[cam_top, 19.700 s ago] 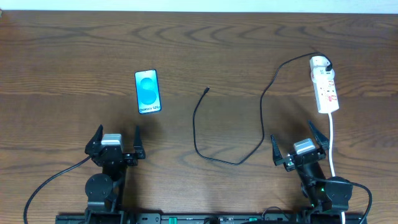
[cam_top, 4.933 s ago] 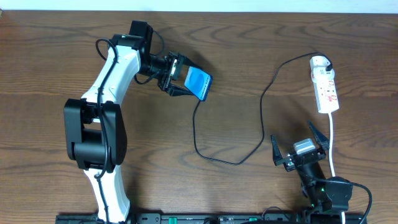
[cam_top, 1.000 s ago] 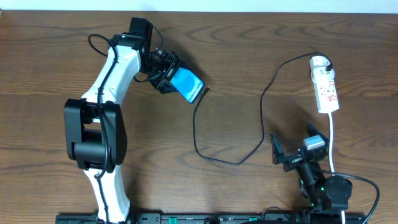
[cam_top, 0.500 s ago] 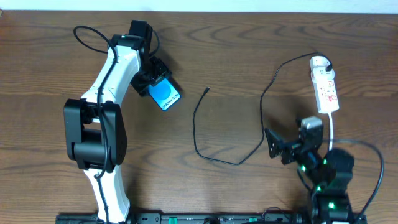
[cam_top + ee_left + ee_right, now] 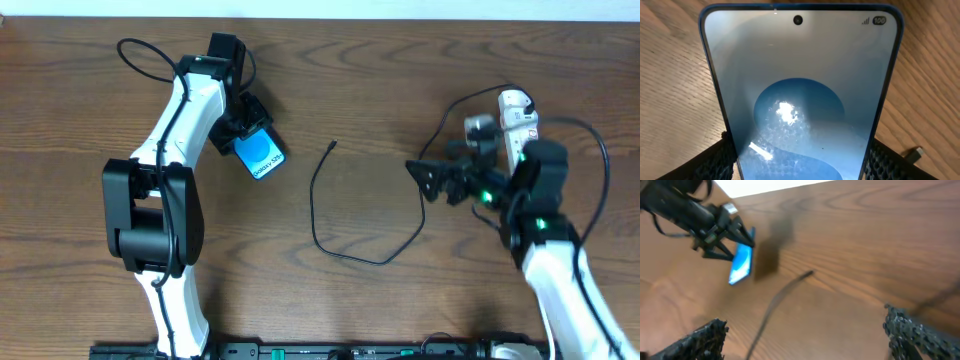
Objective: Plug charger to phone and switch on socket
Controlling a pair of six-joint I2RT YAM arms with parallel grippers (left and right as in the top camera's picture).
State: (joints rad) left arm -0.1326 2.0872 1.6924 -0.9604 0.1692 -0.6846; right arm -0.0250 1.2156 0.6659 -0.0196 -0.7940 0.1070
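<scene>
1. Overhead, progress: nothing of the task looks finished. The left gripper (image 5: pixel 246 135) is clamped on the phone (image 5: pixel 259 155) at upper left of centre, screen up and turned on a diagonal. The charger (image 5: pixel 316 215) lies loose on the table (image 5: pixel 360 70), and its plug tip sits in the middle of the frame, near the phone but apart from it. I judge the plugging-in is not yet done.
2. Overhead, right side: the right gripper (image 5: pixel 422 179) hangs with its jaws apart and nothing between them, at centre right, near the cable's rising bend. Its arm covers only the lower part of the socket (image 5: pixel 516 103), and the upper part shows at upper right. I cannot read the switches, so I count that step as left to do.
3. Overhead, containers: I see none. The nearest thing to one is the socket, and the black cable runs up to its rounded end.
4. Left wrist: the phone (image 5: pixel 800 100) fills the frame, lit, with a mesh fingertip (image 5: pixel 715 161) at the lower left and another at the lower right pressed to its edges. A small plug tip (image 5: pixel 914 153) lies on the wood at lower right, clear of the phone.
5. Right wrist: blurred. My own fingers (image 5: pixel 920 335) stand wide apart at the bottom corners. At upper left I see the phone (image 5: pixel 741 263) held by the other gripper, and the charger (image 5: pixel 790 287) runs from the centre towards the bottom, unplugged.
</scene>
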